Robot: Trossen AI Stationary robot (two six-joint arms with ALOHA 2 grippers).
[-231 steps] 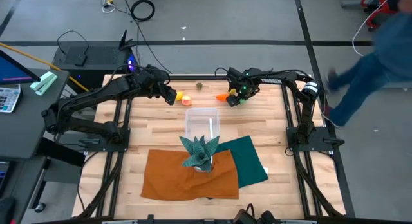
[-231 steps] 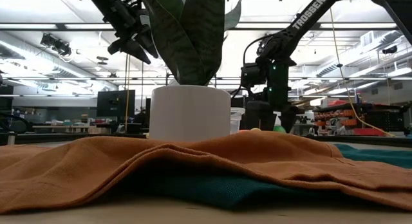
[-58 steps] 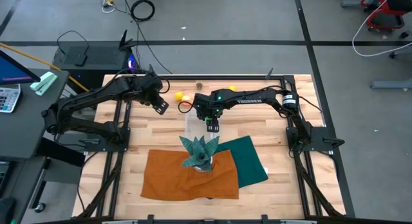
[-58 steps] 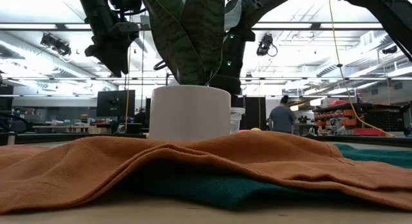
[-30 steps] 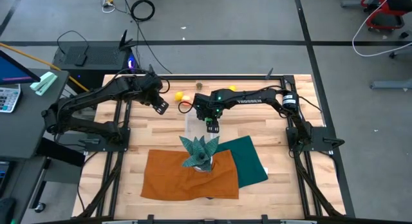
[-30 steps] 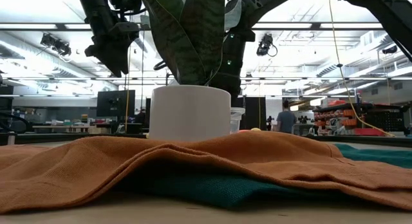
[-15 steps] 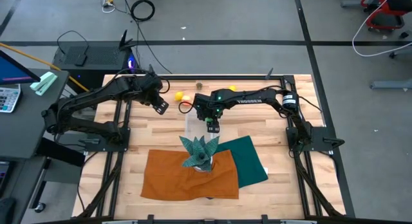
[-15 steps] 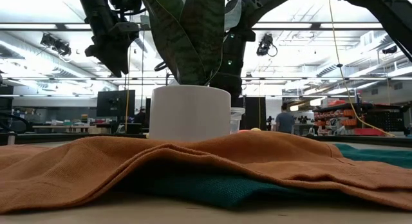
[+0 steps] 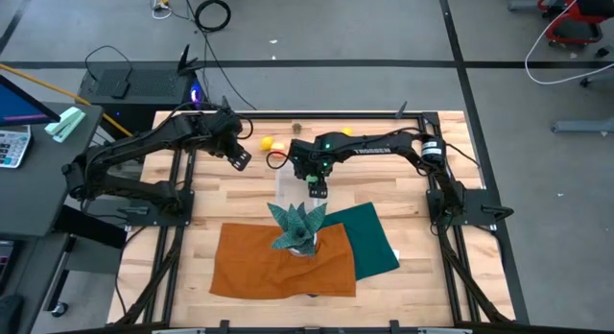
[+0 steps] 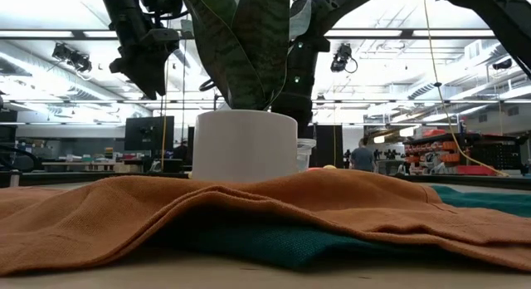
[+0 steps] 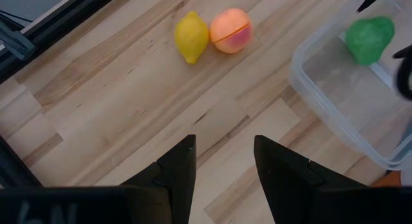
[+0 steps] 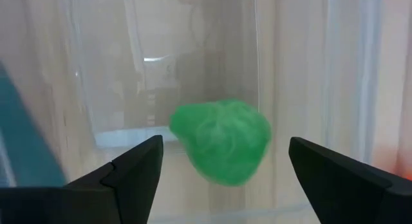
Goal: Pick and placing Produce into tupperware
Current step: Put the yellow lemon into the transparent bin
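We are hovering our right hand (image 12: 222,176) over the clear tupperware (image 11: 335,114), fingers spread wide, and the green produce piece (image 12: 222,139) is lying free between and beyond them, inside the container. Our left hand (image 11: 224,163) is hanging open and empty above the tabletop (image 11: 122,89), nearer the yellow lemon (image 11: 191,36) and the peach (image 11: 230,30), which are touching just ahead of it.
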